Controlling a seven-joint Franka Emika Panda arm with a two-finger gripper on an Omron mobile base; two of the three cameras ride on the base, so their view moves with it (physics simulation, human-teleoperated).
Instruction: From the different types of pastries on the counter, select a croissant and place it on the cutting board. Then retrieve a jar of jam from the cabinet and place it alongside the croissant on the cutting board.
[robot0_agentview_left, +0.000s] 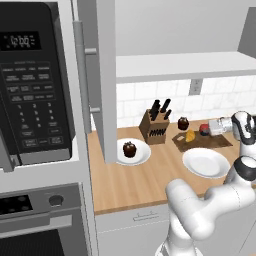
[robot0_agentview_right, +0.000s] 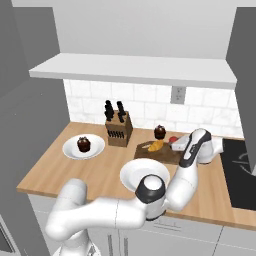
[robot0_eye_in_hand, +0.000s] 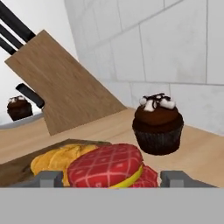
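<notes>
The red jar of jam (robot0_eye_in_hand: 107, 168) sits on the dark cutting board (robot0_eye_in_hand: 17, 168), right beside the golden croissant (robot0_eye_in_hand: 57, 159). My gripper (robot0_eye_in_hand: 111, 179) is low over the board with its fingers either side of the jar, and a small gap shows on each side, so it is open. From the base cameras the jar (robot0_agentview_left: 204, 129) (robot0_agentview_right: 173, 139) lies at the tip of my gripper (robot0_agentview_left: 207, 130) (robot0_agentview_right: 175, 142), with the croissant (robot0_agentview_left: 190, 135) (robot0_agentview_right: 156, 145) to its left on the board (robot0_agentview_left: 220, 141) (robot0_agentview_right: 150, 152). The open cabinet shelf (robot0_agentview_left: 185, 65) runs above.
A chocolate muffin (robot0_agentview_left: 183, 123) (robot0_eye_in_hand: 157, 122) stands on the counter behind the board. Another muffin (robot0_agentview_left: 129, 149) sits on a white plate (robot0_agentview_right: 70, 149). An empty plate (robot0_agentview_left: 206, 162) lies in front of the board. A knife block (robot0_agentview_left: 154, 126), the cabinet door (robot0_agentview_left: 102, 75) and a microwave (robot0_agentview_left: 30, 85) are to the left.
</notes>
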